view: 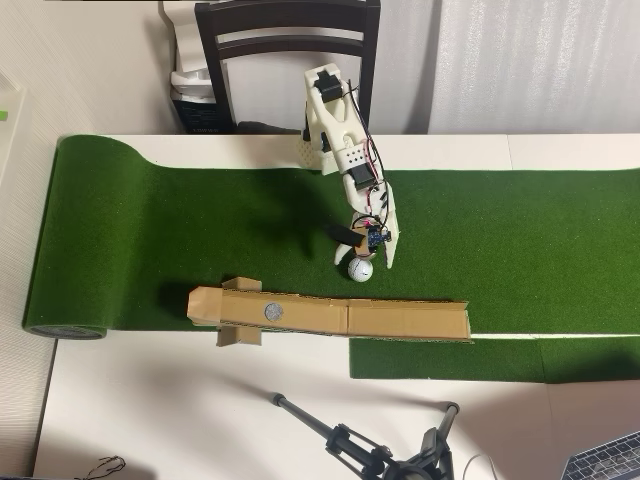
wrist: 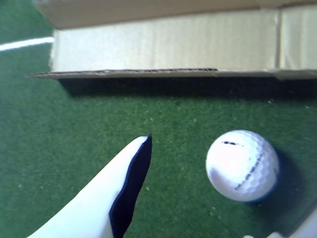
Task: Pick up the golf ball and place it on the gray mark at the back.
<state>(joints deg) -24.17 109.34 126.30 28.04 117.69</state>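
Observation:
The white dimpled golf ball rests on the green turf just beside the tan cardboard channel. My gripper is open and still above the ball. In the wrist view one white finger with a dark pad stands clear of the ball on its left. The other finger only shows at the bottom right corner. The gray mark is a small round circle on the cardboard, left of the ball in the overhead view; the wrist view does not show it.
The green turf mat covers a white table, with its rolled end at the left. A dark chair stands behind the arm's base. A black tripod and a laptop corner lie at the near edge.

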